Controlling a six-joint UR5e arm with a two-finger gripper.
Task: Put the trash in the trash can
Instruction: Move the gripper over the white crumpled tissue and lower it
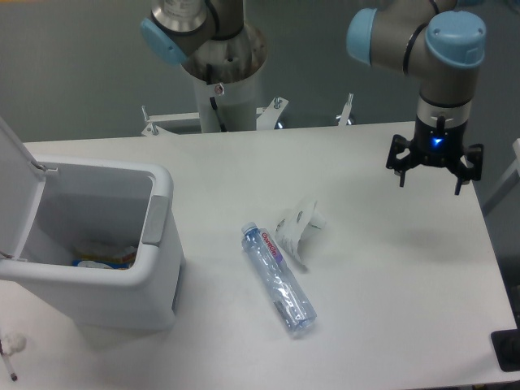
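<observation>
The gripper hangs above the desk at about two o'clock in the view, pointing straight down, with nothing between its fingers. How far apart the fingers stand I cannot tell from this angle.

The water bottle lies on its side near the middle of the desk, at about eight o'clock from the gripper and well apart from it. Its blue cap points to about eleven o'clock, its base to five o'clock, and the red-white label is near the cap end. The white plastic scrap lies just beside the bottle's upper half, at about two o'clock from it — it is nearer to the gripper than the bottle, but still apart.

The trash can stands at nine o'clock on the desk with its lid open — some coloured things lie inside at the bottom.
</observation>
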